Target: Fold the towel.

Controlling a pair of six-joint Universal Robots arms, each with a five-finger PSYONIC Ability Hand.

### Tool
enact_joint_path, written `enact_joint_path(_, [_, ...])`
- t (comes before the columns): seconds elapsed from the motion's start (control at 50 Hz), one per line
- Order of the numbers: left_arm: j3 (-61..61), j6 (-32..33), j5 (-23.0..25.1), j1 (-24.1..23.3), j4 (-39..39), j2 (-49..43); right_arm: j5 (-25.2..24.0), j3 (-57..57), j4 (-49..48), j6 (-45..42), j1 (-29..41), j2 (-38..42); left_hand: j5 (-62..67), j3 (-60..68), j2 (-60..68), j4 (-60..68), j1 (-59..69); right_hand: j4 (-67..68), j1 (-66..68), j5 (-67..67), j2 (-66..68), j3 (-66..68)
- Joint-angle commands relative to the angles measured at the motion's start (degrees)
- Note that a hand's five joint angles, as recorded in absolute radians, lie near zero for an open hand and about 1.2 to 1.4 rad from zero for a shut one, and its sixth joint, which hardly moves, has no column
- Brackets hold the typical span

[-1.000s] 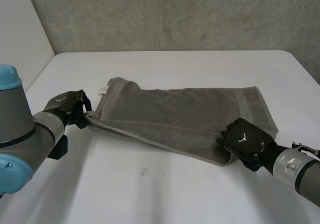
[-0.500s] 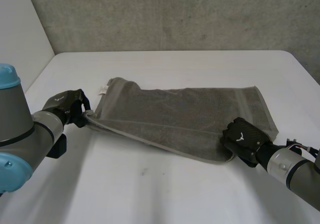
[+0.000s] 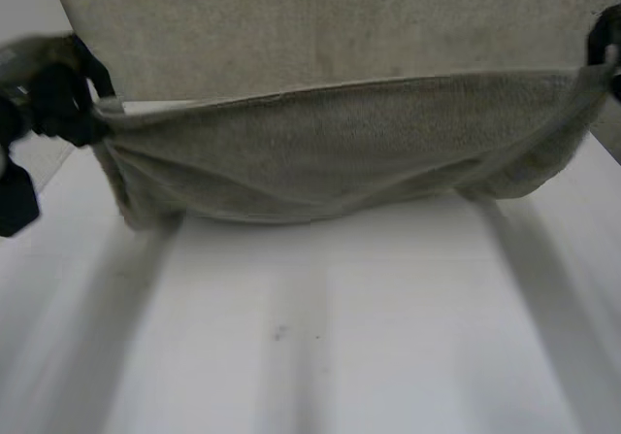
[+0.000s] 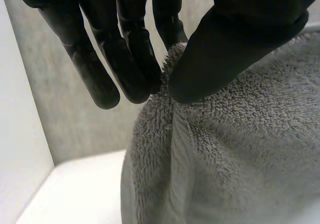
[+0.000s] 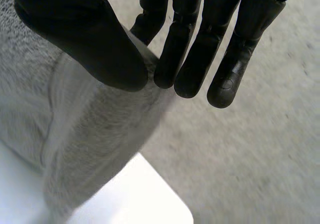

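The grey towel (image 3: 330,148) hangs in the air, stretched wide between my two hands above the white table (image 3: 320,337). My left hand (image 3: 58,99) pinches the towel's left corner; in the left wrist view the thumb (image 4: 235,43) presses the cloth (image 4: 235,154) against the fingers. My right hand (image 3: 606,46) holds the right corner at the head view's edge; in the right wrist view its thumb (image 5: 90,38) and fingers pinch the towel (image 5: 95,129). The middle of the towel sags, and its lower edge hangs close to the table.
A concrete wall (image 3: 340,26) rises behind the table. A white wall (image 4: 20,154) stands beside my left hand. The table's far corner (image 5: 150,204) lies below my right hand.
My right hand shut on the towel's right corner. Both hands then rose and lifted the towel off the table, stretching it between them.
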Motion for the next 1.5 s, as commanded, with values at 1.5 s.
enact_joint_path(1.5, [-5.4, 3.5, -2.2, -4.9, 5.3, 0.2, 8.5, -2.7, -15.5, 9.1, 23.6, 27.8, 11.6, 10.3, 10.2, 10.3, 14.2, -58.5, -68.5, -58.1, -58.3, -58.3])
